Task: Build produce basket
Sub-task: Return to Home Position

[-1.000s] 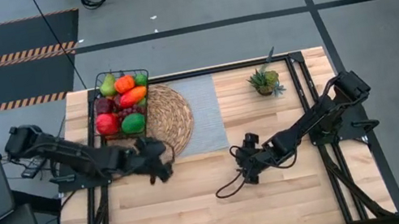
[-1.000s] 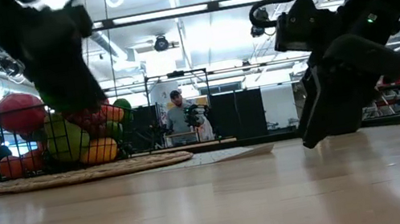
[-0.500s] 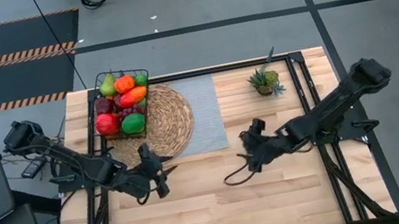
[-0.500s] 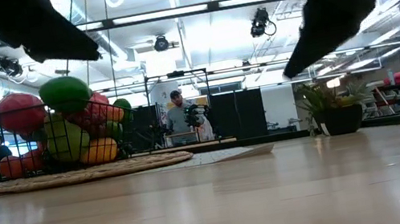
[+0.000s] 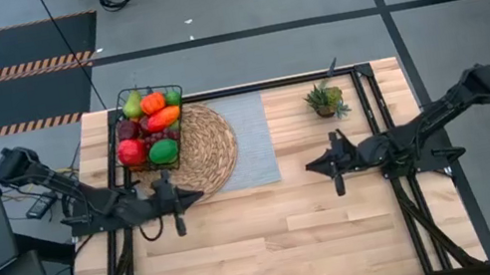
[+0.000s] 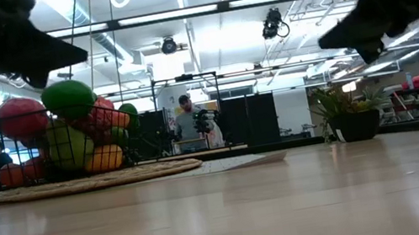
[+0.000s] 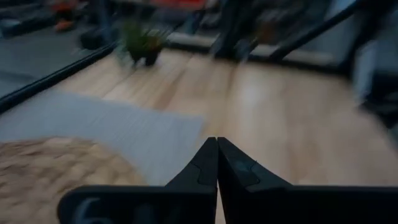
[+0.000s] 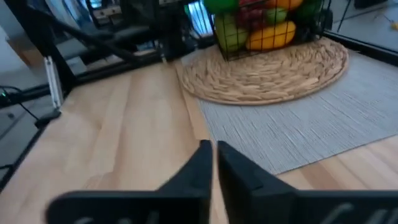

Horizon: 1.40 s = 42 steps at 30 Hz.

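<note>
The black wire basket stands on the far-left part of the round woven mat, heaped with produce: a red apple, green fruits, orange ones. It also shows in the low view and in the right wrist view. My left gripper hovers shut just near of the mat, pointing about level toward the table's right; its wrist view shows the fingers together. My right gripper hovers shut at mid-table, pointing toward the left, with its fingers together and nothing between them.
A grey placemat lies under the round mat's right side. A spiky potted plant stands at the far right. Bare wood fills the near half. A black frame rail runs along the far edge. People stand in the room beyond.
Both grippers have shut and tipped up from pointing down at the table to nearly level. My right gripper has risen and drawn back toward the table's right and far side. My left gripper has risen a little. The basket and its produce have stayed put.
</note>
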{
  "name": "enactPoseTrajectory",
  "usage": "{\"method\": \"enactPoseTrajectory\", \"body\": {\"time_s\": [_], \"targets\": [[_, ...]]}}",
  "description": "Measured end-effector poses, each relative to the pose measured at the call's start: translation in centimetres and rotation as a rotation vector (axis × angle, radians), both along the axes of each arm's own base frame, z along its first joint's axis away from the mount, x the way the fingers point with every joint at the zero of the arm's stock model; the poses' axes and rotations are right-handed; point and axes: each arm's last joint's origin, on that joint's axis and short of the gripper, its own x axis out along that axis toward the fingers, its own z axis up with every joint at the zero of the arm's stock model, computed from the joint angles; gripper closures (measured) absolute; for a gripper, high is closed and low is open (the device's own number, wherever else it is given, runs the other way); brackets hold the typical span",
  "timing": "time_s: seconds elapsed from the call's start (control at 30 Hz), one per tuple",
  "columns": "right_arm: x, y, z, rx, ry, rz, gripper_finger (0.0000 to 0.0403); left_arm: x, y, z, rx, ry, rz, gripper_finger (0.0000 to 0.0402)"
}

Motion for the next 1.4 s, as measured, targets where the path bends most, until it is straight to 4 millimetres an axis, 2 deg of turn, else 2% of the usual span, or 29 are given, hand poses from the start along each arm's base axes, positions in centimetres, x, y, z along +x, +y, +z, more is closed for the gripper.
{"method": "enactPoseTrajectory", "body": {"time_s": [0.1,0.2,0.23,0.37,0.57,0.77,1.0,1.27,1.4], "targets": [[-1.5,-0.8,-1.7,-0.004,-0.047,-0.018,0.0395,-1.4,0.8,-1.5,-0.027,-0.173,-0.093,0.0397],[-2.7,-1.4,-3.0,-0.015,-0.083,-0.078,0.0387,-3.0,1.9,-2.9,-0.018,-0.312,-0.144,0.0399],[-2.8,-1.6,-3.1,-0.026,-0.077,-0.096,0.0383,-2.9,2.0,-2.5,-0.019,-0.334,-0.151,0.0399],[-2.8,-1.8,-2.9,-0.081,-0.086,-0.093,0.0379,-2.9,2.7,-2.2,0.02,-0.35,-0.183,0.0399],[-2.6,-2.2,-2.1,-0.16,-0.145,-0.071,0.0396,-2.4,4.4,-2.2,0.042,-0.352,-0.206,0.04],[-2.8,-2.6,-1.5,-0.169,-0.186,-0.055,0.0391,-2.3,5.8,-2.5,-0.016,-0.328,-0.228,0.04],[-4.3,-2.8,-1.6,-0.129,-0.134,-0.086,0.0397,-3.8,6.3,-3.3,-0.097,-0.21,-0.2,0.0401],[-6.6,-3.3,-1.0,-0.11,-0.188,-0.142,0.0389,-5.8,6.5,-2.9,-0.088,-0.262,-0.201,0.0401],[-7.0,-3.2,-0.5,-0.092,-0.246,-0.078,0.0391,-6.8,6.5,-2.4,-0.095,-0.252,-0.206,0.04]]}}
